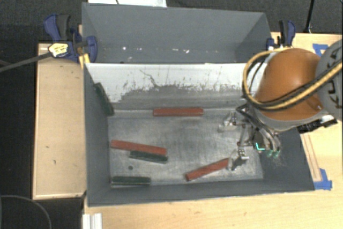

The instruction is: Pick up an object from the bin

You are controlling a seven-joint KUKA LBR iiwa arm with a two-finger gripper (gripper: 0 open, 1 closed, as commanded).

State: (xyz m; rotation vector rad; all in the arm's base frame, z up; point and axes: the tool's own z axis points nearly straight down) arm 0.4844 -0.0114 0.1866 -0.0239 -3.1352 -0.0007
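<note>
The fingers (pixel 239 161) hang low over the right part of the bin (pixel 177 35), their tips at the right, raised end of a red stick (pixel 206 170) that lies slanted near the front wall; whether they are spread or closed, I cannot tell. Above them sits the arm's orange cover (pixel 286 83) with cables looped round it. A second red stick (pixel 178 111) lies along the back wall. On the left, a third red stick (pixel 138 146) lies just beside a dark green stick (pixel 148 156). Another dark green stick (pixel 130 181) lies in the front left corner, and a dark stick (pixel 103 99) leans in the back left corner.
</note>
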